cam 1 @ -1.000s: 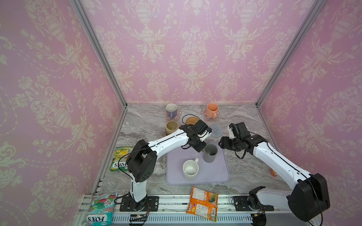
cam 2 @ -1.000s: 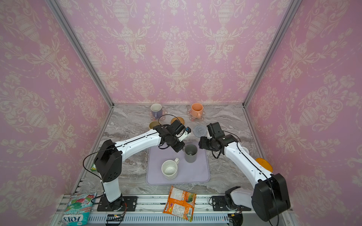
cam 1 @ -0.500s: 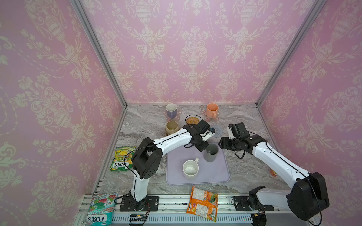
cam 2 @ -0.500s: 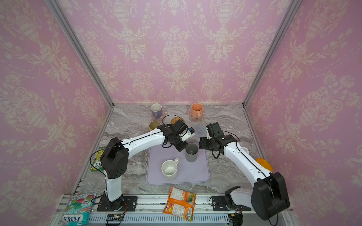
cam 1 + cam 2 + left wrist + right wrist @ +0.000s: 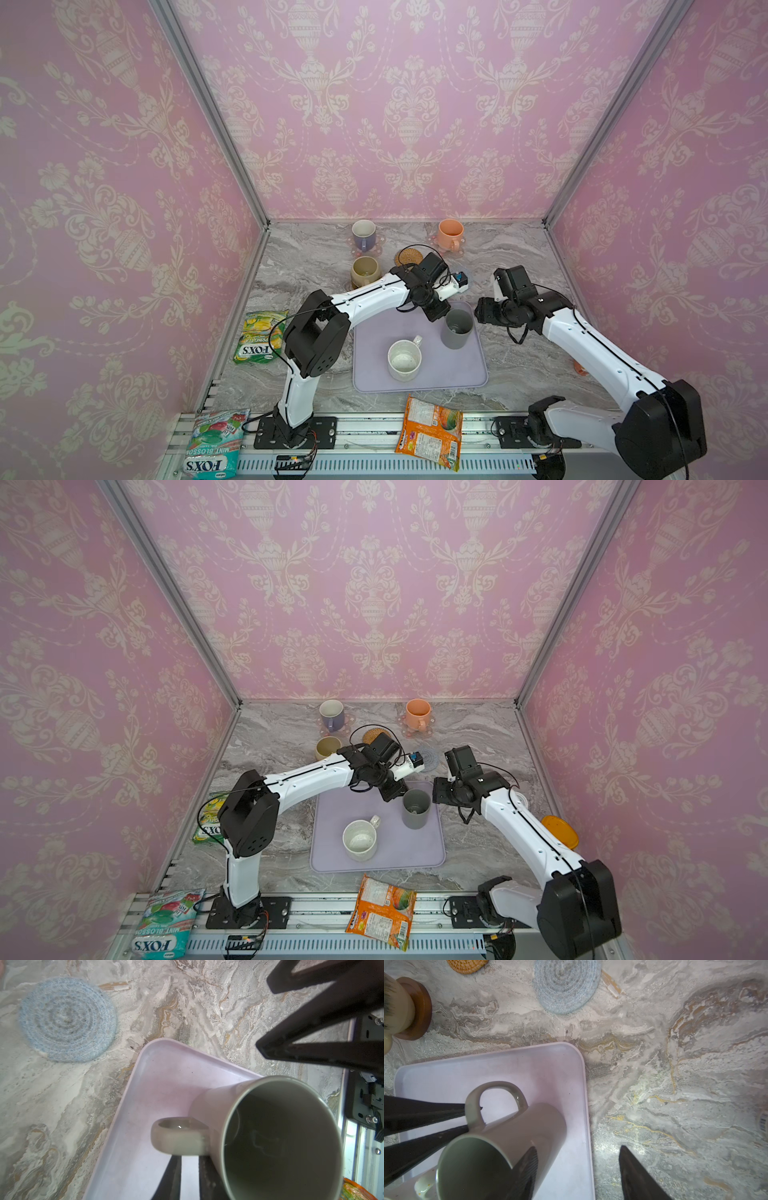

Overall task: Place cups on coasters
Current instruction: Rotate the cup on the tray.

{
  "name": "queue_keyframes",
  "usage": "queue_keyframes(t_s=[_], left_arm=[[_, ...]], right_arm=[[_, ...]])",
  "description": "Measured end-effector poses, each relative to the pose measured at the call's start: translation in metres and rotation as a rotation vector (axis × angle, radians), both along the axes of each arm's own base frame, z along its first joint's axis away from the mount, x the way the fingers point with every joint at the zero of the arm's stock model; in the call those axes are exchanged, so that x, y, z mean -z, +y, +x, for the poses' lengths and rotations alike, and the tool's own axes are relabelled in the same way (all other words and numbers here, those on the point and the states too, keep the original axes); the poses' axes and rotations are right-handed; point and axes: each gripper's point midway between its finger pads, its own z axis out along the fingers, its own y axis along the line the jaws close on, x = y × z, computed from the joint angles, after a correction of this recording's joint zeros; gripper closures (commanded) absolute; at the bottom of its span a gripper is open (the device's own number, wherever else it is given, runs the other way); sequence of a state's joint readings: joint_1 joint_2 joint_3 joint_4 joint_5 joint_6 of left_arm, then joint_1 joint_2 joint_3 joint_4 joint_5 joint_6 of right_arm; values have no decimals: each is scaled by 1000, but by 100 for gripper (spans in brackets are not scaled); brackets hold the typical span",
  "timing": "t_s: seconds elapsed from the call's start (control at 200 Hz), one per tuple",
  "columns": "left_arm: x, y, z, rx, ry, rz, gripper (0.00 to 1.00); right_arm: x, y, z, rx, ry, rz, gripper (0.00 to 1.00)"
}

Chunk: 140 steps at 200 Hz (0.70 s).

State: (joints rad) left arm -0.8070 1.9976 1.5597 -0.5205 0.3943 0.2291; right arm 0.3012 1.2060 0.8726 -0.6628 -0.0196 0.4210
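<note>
Legend, as I read both top views from left to right. The beige mug [image 5: 365,271] stands on the dark wooden coaster [image 5: 423,1009]. Behind it, the lavender mug [image 5: 364,235] is on the left pink flower coaster [image 5: 376,249]. The rattan coaster [image 5: 408,257] lies uncovered. The left gripper [image 5: 439,315] is clamped on the handle of the dark grey mug [image 5: 457,330]. That mug is upright at the far right corner of the lavender tray [image 5: 465,378], which the speckled white mug [image 5: 404,360] shares. Just beyond the tray I see the grey-blue coaster [image 5: 430,757], uncovered. The peach mug [image 5: 450,233] sits on the right pink flower coaster [image 5: 436,244]. The right gripper [image 5: 478,312] is beside the grey mug, jaws apart, holding nothing.
</note>
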Motion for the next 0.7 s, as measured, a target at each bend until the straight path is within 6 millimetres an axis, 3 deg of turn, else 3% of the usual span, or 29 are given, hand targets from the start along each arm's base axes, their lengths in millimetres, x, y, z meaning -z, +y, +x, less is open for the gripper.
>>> queue_keyframes(t_s=[0.175,0.395,0.57,0.701], left_arm=[[12,-3,-4,35,25,3,80],[11,-4,-5,52,25,-5,80],[10,-3,-3,55,17,-7,79],[4,-4,2,62,0,-15,78]], right_arm=[[10,0,-6,-5,32,0,37],[22,2,-14,-8,65,19,39],[41,4,-35,12,114,69,39],[41,8,-41,20,118,101,40]])
